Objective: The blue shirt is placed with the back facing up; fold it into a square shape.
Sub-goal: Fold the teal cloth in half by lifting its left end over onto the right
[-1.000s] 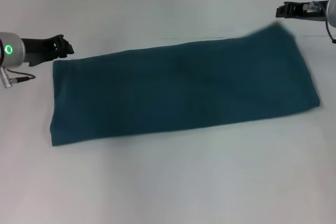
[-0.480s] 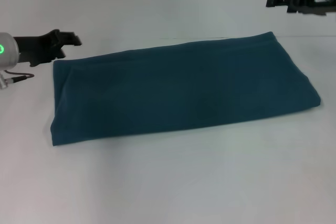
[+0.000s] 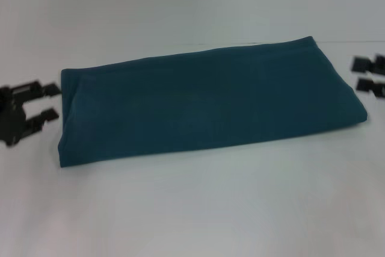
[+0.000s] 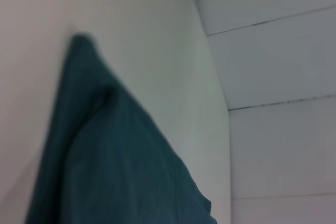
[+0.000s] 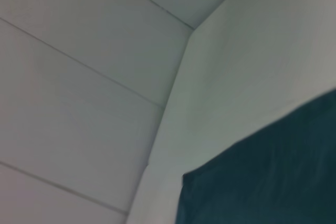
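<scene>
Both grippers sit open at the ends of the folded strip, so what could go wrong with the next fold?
The dark teal-blue knit shirt lies as a long layered strip. The left gripper and right gripper flank its short ends, open and apart from the cloth. A shallow pinch might catch only the top layer, undoing earlier folds. The strip lies skewed, so the ends may meet unevenly, spoiling the square.

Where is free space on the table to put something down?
Free: the wide strip of table in front of the blue shirt, and the strip behind it. Crowded: both ends, where the open left gripper and open right gripper wait.
</scene>
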Tool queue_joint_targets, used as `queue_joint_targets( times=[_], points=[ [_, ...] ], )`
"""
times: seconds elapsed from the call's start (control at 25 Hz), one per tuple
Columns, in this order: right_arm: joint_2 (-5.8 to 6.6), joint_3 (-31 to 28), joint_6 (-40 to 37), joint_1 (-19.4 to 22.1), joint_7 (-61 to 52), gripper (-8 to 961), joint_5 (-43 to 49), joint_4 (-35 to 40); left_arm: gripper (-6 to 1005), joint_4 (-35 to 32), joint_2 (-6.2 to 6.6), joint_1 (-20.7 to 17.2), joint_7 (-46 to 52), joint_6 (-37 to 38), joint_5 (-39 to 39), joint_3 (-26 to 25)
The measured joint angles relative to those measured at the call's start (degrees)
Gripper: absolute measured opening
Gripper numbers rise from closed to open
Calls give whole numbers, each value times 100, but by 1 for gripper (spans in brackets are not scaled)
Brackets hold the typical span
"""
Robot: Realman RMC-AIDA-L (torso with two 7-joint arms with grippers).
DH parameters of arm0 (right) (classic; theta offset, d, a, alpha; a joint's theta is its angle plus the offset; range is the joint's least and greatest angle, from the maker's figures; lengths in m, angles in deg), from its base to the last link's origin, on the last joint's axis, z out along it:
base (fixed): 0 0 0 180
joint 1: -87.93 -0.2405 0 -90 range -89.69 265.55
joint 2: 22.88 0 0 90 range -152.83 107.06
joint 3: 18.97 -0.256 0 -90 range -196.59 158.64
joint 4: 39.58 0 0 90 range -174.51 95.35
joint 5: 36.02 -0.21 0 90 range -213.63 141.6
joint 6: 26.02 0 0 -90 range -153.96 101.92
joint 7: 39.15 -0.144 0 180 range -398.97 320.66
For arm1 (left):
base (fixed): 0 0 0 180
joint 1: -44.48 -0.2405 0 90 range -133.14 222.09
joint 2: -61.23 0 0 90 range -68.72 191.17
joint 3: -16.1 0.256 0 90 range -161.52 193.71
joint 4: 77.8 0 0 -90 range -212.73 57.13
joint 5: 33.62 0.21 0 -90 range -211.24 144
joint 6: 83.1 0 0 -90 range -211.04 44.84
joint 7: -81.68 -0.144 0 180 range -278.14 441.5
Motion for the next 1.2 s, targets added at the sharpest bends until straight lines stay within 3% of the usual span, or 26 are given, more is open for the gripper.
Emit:
queue_joint_targets(
  times=[0.24,0.52,1.2],
  points=[
    [-67,-246,-330,518,210,894,-2,-18,582,64,-213,-514,401,175,52,-155],
    [-70,-196,-353,499,427,893,45,-75,581,143,-354,-618,804,-152,282,-114],
    [-43,-247,-299,485,502,891,116,-74,583,522,-371,-429,1052,-1059,632,-90]
  ],
)
